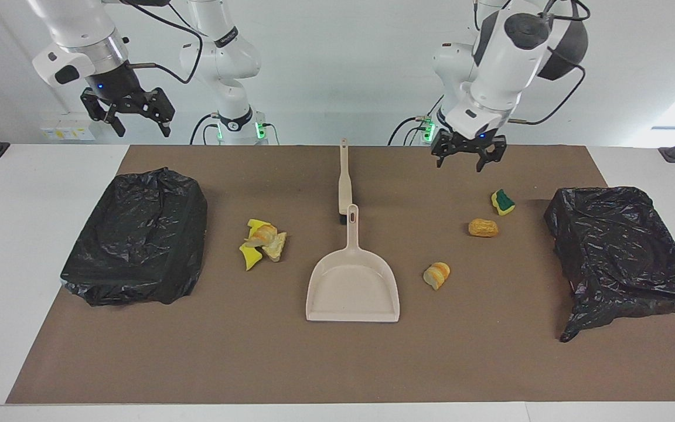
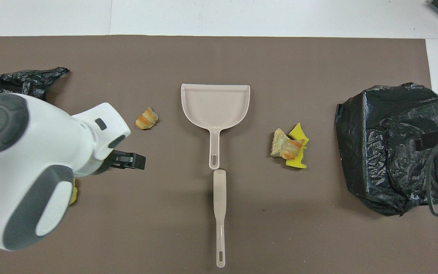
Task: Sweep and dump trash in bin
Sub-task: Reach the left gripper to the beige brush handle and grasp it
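The trash lies in two groups on the brown mat. Toward the left arm's end are a green-faced sponge piece (image 1: 503,201), a brown bread lump (image 1: 483,227) and a striped bread lump (image 1: 436,275) (image 2: 146,119). Toward the right arm's end, yellow sponge pieces and bread form a small pile (image 1: 263,239) (image 2: 290,149). My left gripper (image 1: 460,164) (image 2: 129,161) hangs open and empty over the mat, between the brush handle and the green sponge piece. My right gripper (image 1: 141,124) (image 2: 437,139) waits open, high over the bin (image 1: 138,234) at its end.
A beige dustpan (image 1: 353,287) (image 2: 215,102) lies mid-table, its handle toward the robots. End to end with it lies a beige brush (image 1: 344,179) (image 2: 219,213). A second black-bagged bin (image 1: 621,252) (image 2: 21,80) sits at the left arm's end. The left arm hides part of the overhead view.
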Controlling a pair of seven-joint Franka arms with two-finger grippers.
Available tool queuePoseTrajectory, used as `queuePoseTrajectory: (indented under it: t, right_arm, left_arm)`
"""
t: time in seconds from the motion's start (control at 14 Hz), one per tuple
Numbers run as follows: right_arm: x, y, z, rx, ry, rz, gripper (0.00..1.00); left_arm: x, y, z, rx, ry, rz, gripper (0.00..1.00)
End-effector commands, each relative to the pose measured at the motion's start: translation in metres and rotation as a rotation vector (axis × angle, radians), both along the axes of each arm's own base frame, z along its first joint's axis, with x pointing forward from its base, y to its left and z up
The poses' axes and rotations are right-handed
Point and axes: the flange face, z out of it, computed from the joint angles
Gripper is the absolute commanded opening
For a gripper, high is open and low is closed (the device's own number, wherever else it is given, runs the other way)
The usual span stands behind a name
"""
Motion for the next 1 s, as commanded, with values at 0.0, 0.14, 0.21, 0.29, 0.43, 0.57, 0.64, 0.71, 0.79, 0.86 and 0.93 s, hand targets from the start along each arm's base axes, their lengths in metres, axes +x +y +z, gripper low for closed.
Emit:
queuePoseTrajectory:
  t: [0.0, 0.14, 0.21, 0.29, 0.43, 0.57, 0.64, 0.71, 0.79, 0.86, 0.93]
  right_arm:
    - [-0.002, 0.002, -0.002, -0.004, -0.020, -0.001, 1.00]
    - [-0.001, 0.002, -0.002, -0.004, -0.018, -0.001, 1.00]
    - [-0.001, 0.002, -0.002, -0.004, -0.018, 0.000, 1.00]
    - [-0.002, 0.001, -0.002, -0.002, -0.020, -0.001, 1.00]
    - [-0.003, 0.001, -0.006, -0.001, 0.001, 0.001, 1.00]
    - [-0.008, 0.001, -0.017, 0.001, 0.026, 0.007, 1.00]
    - [-0.010, 0.001, -0.017, 0.001, 0.029, 0.007, 1.00]
    - [-0.011, 0.001, -0.019, 0.002, 0.032, 0.008, 1.00]
    - [-0.011, 0.001, -0.020, 0.002, 0.034, 0.008, 1.00]
    - [-0.011, 0.001, -0.020, 0.002, 0.034, 0.008, 1.00]
    - [-0.011, 0.001, -0.020, 0.002, 0.034, 0.008, 1.00]
  left_arm:
    - [-0.022, -0.029, -0.018, -0.014, -0.001, 0.028, 1.00]
    - [-0.045, -0.067, -0.036, -0.030, -0.021, 0.034, 1.00]
    - [-0.062, -0.089, -0.047, -0.029, -0.020, 0.044, 1.00]
    - [-0.077, -0.108, -0.059, -0.022, -0.012, 0.036, 1.00]
    - [-0.103, -0.149, -0.094, -0.016, -0.012, 0.023, 1.00]
    - [-0.130, -0.174, -0.122, -0.032, -0.031, -0.016, 1.00]
    - [-0.139, -0.178, -0.135, -0.021, -0.022, -0.016, 1.00]
    - [-0.151, -0.186, -0.148, -0.009, -0.012, -0.013, 1.00]
    - [-0.159, -0.188, -0.160, -0.008, -0.013, 0.018, 1.00]
    - [-0.174, -0.193, -0.168, -0.009, -0.015, 0.028, 1.00]
    - [-0.183, -0.199, -0.169, -0.009, -0.015, 0.025, 1.00]
